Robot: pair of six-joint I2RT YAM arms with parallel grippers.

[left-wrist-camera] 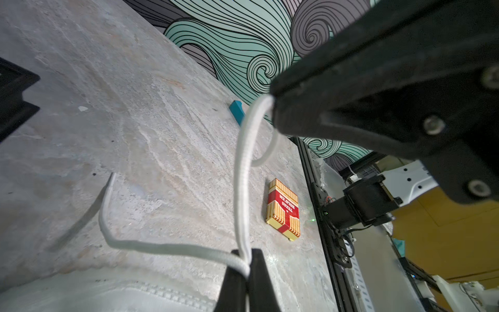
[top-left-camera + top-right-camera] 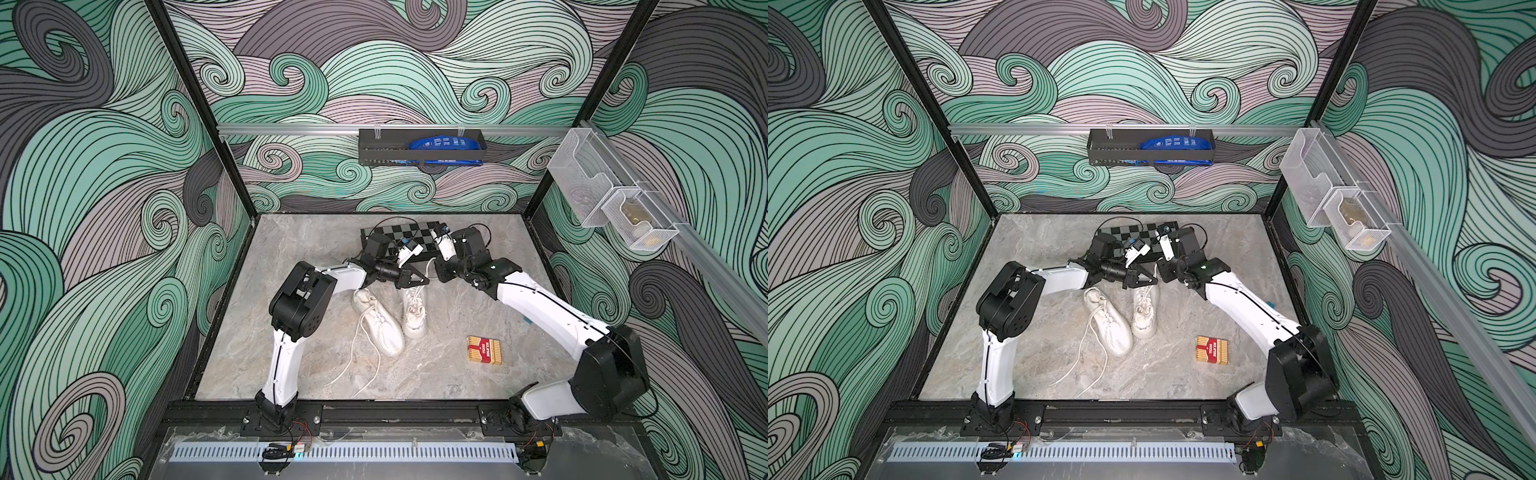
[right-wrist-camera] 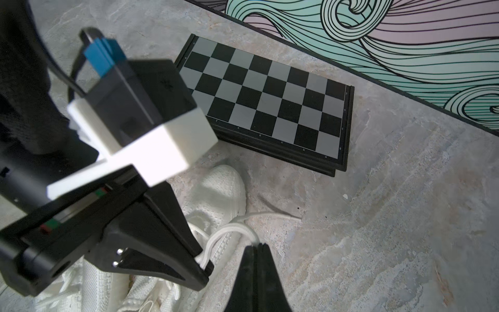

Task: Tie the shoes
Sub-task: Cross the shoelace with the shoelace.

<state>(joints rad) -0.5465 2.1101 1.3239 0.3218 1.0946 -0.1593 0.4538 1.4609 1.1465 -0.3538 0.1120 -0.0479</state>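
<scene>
Two white shoes lie side by side mid-table in both top views, the left one (image 2: 378, 325) angled, the right one (image 2: 414, 309) pointing to the back wall. Above the right shoe's toe end, my left gripper (image 2: 421, 280) and right gripper (image 2: 433, 271) nearly meet. In the left wrist view my left gripper (image 1: 247, 259) is shut on a white lace (image 1: 239, 175) that runs up into the right gripper's shut fingers (image 1: 291, 108). In the right wrist view my right gripper (image 3: 256, 245) pinches that lace (image 3: 232, 229) over the shoe (image 3: 221, 186). The left shoe's laces (image 2: 357, 357) trail loose toward the front.
A folded chessboard (image 2: 395, 232) lies at the back, just behind both grippers. A red and yellow card box (image 2: 484, 350) sits front right of the shoes. A small blue piece (image 1: 237, 110) lies by the right wall. A black basket (image 2: 419, 147) and mesh bins (image 2: 602, 195) hang on the walls.
</scene>
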